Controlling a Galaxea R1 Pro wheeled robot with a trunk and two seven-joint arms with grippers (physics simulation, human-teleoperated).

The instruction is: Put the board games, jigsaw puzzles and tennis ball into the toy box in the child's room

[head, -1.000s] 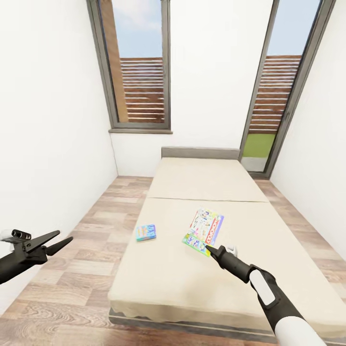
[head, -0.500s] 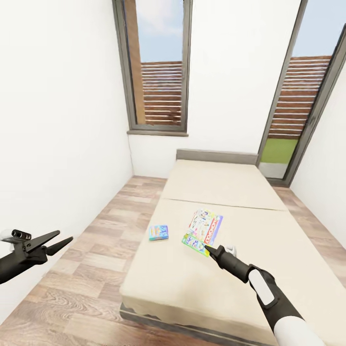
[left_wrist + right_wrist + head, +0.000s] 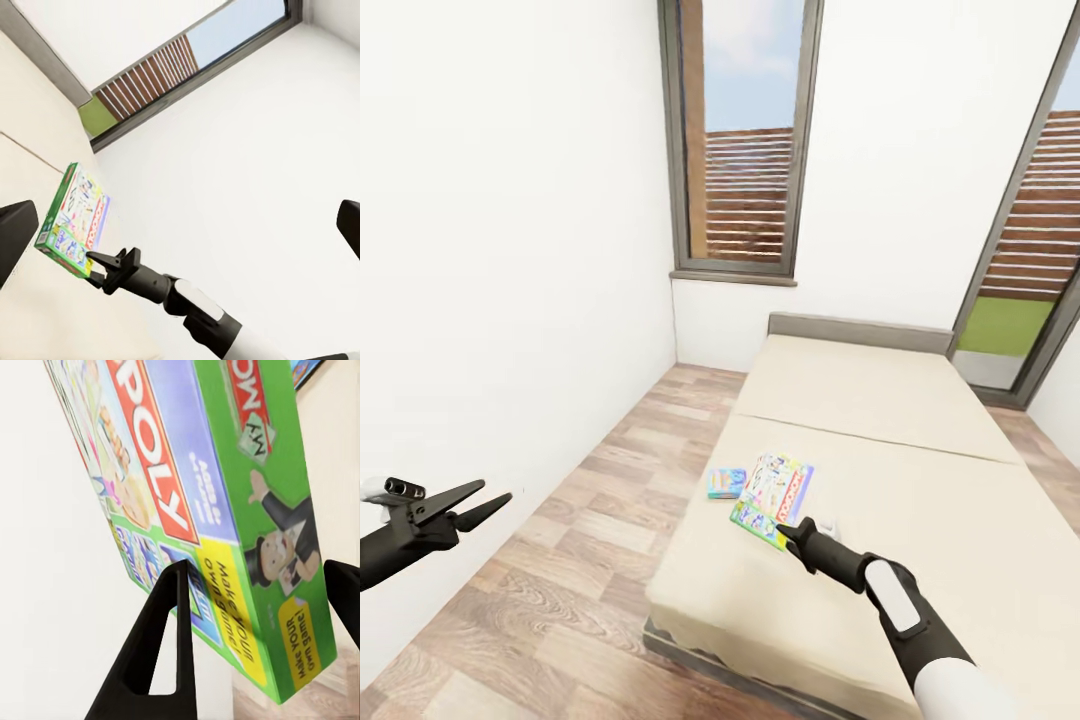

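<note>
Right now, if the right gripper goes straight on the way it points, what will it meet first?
Most likely the Monopoly box. In the right wrist view its green edge sits between the right gripper's open fingers, already about at the fingertips. Whether they touch it, I cannot tell.

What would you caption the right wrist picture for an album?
Right pincer straddling the corner of the Monopoly box, fingers either side.

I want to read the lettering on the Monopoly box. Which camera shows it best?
The right wrist view: the Monopoly box is close up between the right gripper fingers, its lettering readable. In the head view it is small on the bed. In the left wrist view it appears small and angled.
</note>
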